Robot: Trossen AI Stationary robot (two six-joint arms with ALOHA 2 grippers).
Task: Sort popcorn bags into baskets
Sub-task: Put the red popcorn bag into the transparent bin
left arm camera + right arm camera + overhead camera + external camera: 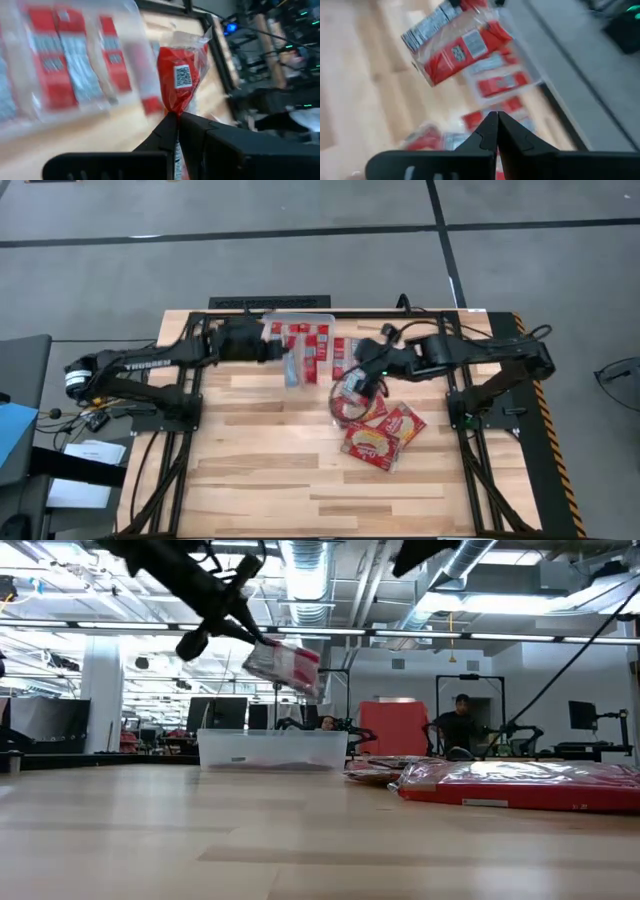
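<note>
My left gripper [272, 352] is shut on a small narrow red popcorn bag [181, 80], held in the air beside the clear low-walled basket [300, 318]. The bag also shows in the low view [287, 664], above the basket [272, 750]. Several narrow red bags lie flat inside the basket [55, 60]. My right gripper [496, 117] is shut, with nothing showing past its fingertips. It hovers over the table [362, 378] above several large squarish bags [383, 432] that lie flat on the wood. My left gripper pinches the narrow bag by one end [171, 111] between its two fingers. The rest of the bag reaches out past the fingertips. The bag is lifted clear of the table and the basket and sits tilted in the hold [287, 664].
More narrow bags [343, 356] lie on the table to the right of the basket. The large bags show in the low view at the right [520, 785]. The nearest part of the wooden table [300, 480] is bare. People and desks show in the room behind.
</note>
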